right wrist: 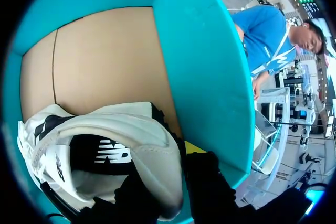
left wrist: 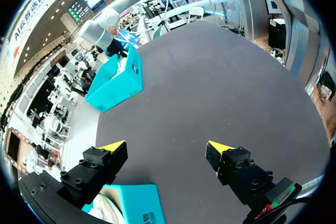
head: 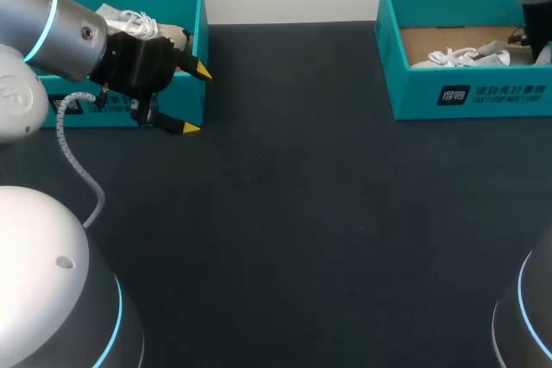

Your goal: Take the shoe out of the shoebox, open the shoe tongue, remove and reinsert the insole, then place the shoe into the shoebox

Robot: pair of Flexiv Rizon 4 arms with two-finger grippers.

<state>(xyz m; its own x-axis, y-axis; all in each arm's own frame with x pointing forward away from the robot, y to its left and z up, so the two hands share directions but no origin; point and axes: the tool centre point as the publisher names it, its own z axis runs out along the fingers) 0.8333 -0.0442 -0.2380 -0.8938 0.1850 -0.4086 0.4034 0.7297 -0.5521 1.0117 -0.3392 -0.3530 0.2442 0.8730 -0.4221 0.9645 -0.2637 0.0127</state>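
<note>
The left hand [head: 197, 99] is hovering wide open beside the left shoebox [head: 201, 15]; the right hand [right wrist: 169, 165] is pinching the white sneaker [right wrist: 105, 140] inside the right shoebox [right wrist: 205, 66]

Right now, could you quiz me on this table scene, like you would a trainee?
1. True or false: the left gripper is open and empty.
2. The left shoebox is: A red, B teal, C white.
3. Fill in: the right shoebox holds a white ____.
Key: 1 true; 2 B; 3 shoe.
</note>
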